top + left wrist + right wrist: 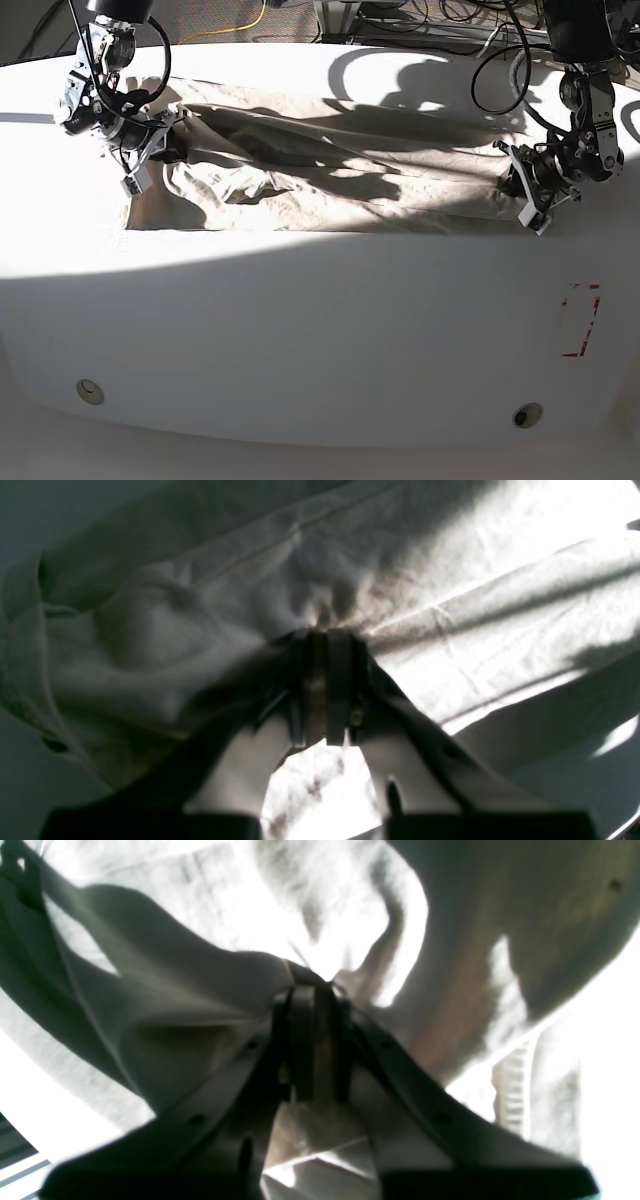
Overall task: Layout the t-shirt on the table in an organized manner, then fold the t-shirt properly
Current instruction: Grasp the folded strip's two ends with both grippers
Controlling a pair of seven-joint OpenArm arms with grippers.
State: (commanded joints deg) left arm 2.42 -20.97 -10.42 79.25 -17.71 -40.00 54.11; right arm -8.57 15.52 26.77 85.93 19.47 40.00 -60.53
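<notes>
While stretched lengthwise across the far half of the counter (320,300), soft beige t-shirt (330,165) heavily creased, with long diagonal ridges and a crumpled mound at one end. Left claw (522,185) pressed together on a puckered fold of the t-shirt's edge nearest the red dashed rectangle (581,320). Right claw (160,140) pinching bunched cloth at the t-shirt's opposite end. Smooth white counter with rounded rim; two small round holes (90,391) along the near edge.
</notes>
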